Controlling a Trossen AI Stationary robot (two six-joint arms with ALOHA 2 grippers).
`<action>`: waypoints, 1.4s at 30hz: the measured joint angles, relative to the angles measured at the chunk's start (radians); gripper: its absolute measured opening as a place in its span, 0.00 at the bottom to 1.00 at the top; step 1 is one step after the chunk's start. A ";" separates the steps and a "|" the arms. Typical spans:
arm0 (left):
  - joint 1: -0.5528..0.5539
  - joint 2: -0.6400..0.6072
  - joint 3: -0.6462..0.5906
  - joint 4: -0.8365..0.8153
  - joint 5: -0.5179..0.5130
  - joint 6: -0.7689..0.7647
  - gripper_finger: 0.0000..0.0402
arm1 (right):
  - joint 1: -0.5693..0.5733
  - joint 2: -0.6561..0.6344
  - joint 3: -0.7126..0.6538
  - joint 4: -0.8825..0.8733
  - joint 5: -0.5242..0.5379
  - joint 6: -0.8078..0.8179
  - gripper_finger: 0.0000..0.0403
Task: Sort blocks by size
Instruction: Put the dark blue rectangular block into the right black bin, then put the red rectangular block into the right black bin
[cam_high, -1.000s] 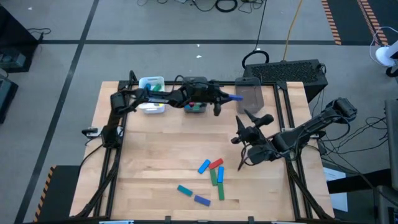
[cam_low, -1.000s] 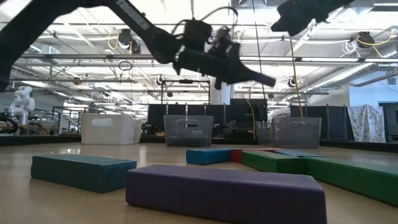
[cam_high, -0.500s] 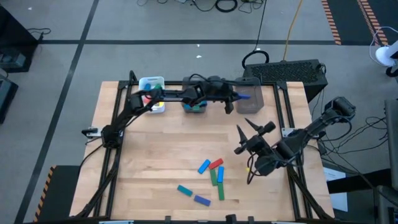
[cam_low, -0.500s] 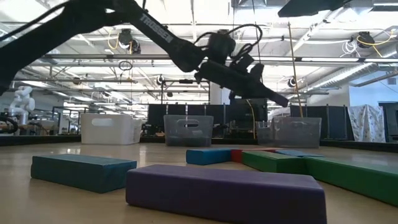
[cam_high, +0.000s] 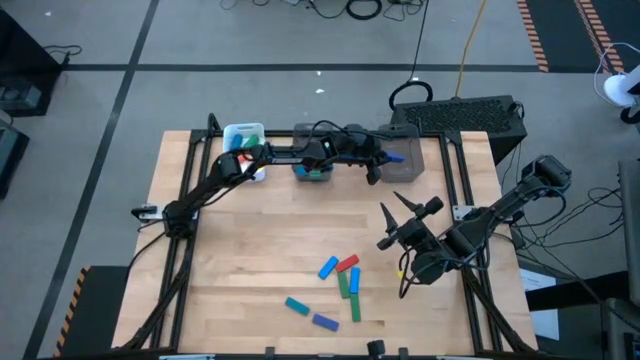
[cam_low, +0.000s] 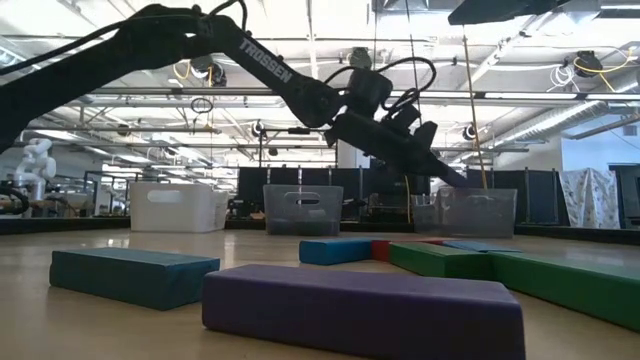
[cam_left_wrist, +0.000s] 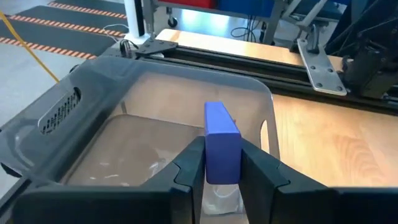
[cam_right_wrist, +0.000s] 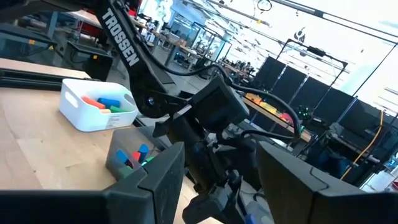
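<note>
A pale wooden bench (cam_high: 260, 240) in a black frame stands on a grey floor, with a workshop hall of ceiling lights beyond. Along its far edge sit a white tray (cam_high: 243, 135) and two grey bins, one (cam_high: 313, 172) holding blocks. The left claw (cam_high: 392, 157) is clamped on a blue block (cam_left_wrist: 219, 140) over the other grey bin (cam_left_wrist: 93, 124). The right claw (cam_high: 398, 213), fingers spread and empty, hovers above bare wood right of centre. Loose blocks (cam_high: 338, 283) cluster near the front edge, leaving open wood on the left. The left arm (cam_low: 262, 66) reads "TROSSEN"
</note>
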 joint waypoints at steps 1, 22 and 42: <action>0.000 0.000 0.000 0.000 0.000 0.000 0.21 | 0.000 0.000 0.000 0.000 0.000 0.000 0.46; 0.007 -0.088 -0.001 -0.234 0.140 0.149 0.43 | 0.013 -0.004 0.000 -0.007 -0.114 -0.003 0.46; -0.012 -0.544 -0.401 -0.442 0.276 0.493 0.43 | 0.062 -0.131 -0.041 -0.568 -0.576 0.698 0.46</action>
